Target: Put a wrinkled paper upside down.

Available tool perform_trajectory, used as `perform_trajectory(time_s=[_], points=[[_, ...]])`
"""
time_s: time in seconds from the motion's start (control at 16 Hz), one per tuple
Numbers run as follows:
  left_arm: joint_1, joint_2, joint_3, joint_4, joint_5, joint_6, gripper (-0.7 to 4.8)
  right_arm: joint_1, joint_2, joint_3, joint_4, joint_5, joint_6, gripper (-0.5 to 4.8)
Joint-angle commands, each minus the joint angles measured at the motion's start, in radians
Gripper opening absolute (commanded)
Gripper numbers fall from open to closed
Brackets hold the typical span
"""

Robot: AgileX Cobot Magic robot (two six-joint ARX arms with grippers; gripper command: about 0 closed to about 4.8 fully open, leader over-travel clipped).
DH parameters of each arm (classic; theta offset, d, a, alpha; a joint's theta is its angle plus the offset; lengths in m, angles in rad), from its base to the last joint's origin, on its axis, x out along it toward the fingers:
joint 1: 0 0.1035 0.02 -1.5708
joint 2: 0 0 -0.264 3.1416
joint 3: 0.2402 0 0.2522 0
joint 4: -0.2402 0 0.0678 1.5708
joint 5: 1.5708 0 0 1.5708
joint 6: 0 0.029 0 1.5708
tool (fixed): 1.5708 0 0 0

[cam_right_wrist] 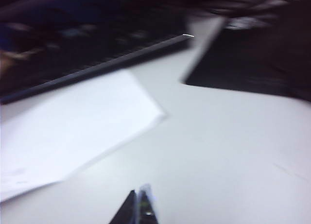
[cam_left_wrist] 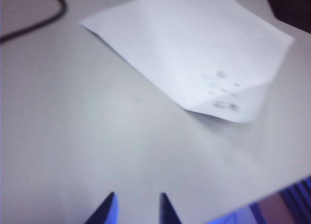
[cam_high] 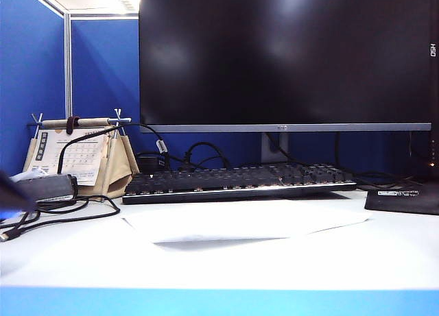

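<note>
The wrinkled paper [cam_high: 240, 220] is a white sheet lying on the white table just in front of the keyboard, with its near edge lifted off the surface. The left wrist view shows the paper [cam_left_wrist: 194, 54] with one corner creased and faint print marks near it. My left gripper [cam_left_wrist: 137, 195] hovers over bare table short of that corner, open and empty. In the right wrist view the paper [cam_right_wrist: 68, 131] lies to one side. My right gripper [cam_right_wrist: 139, 191] is shut on nothing, over bare table beside the sheet's other end.
A black keyboard [cam_high: 240, 179] and a large monitor [cam_high: 285, 55] stand behind the paper. A desk calendar on a beige stand [cam_high: 75, 155] and black cables [cam_high: 62, 216] are at the left. A black pad [cam_high: 405, 198] lies at the right.
</note>
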Motion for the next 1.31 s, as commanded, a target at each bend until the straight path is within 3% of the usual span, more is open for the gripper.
perform_trajectory(time_s=[0.06, 0.38, 0.5, 0.63, 0.75, 0.88, 1.0, 1.06, 1.19, 1.25, 1.31], points=[[0.0, 0.0, 0.087, -0.027, 0.095, 0.005, 1.2, 0.002, -0.002, 0.005, 0.103, -0.036, 0.003, 0.14], [0.0, 0.003, 0.175, -0.024, 0.097, 0.039, 1.2, 0.002, -0.002, 0.005, 0.105, -0.035, 0.002, 0.14], [0.0, 0.005, 0.309, -0.251, 0.179, 0.084, 1.2, 0.002, -0.002, 0.028, 0.253, -0.035, -0.009, 0.14], [0.001, 0.005, 0.472, -0.532, 0.129, 0.191, 1.2, 0.003, 0.025, 0.107, 0.343, -0.005, -0.061, 0.13], [0.001, 0.006, 0.552, -0.611, 0.099, 0.222, 1.2, 0.003, 0.12, 0.2, 0.357, -0.006, -0.086, 0.13], [0.001, 0.01, 0.59, -0.619, 0.106, 0.229, 1.2, 0.005, 0.342, 0.328, 0.369, -0.103, -0.077, 0.13], [0.002, 0.082, 0.63, -0.719, 0.119, 0.24, 1.2, 0.055, 0.66, 0.505, 0.384, -0.29, 0.023, 0.16], [0.001, 0.131, 0.649, -0.766, 0.149, 0.255, 1.2, 0.103, 0.786, 0.574, 0.378, -0.304, 0.024, 0.81], [0.001, 0.186, 0.664, -0.786, 0.154, 0.254, 1.2, 0.168, 0.943, 0.634, 0.377, -0.306, 0.136, 3.57], [0.002, 0.194, 0.664, -0.767, 0.154, 0.247, 1.2, 0.18, 1.015, 0.646, 0.372, -0.348, 0.237, 4.41], [0.002, 0.192, 0.664, -0.724, 0.154, 0.241, 1.2, 0.188, 1.101, 0.644, 0.35, -0.451, 0.366, 4.45]])
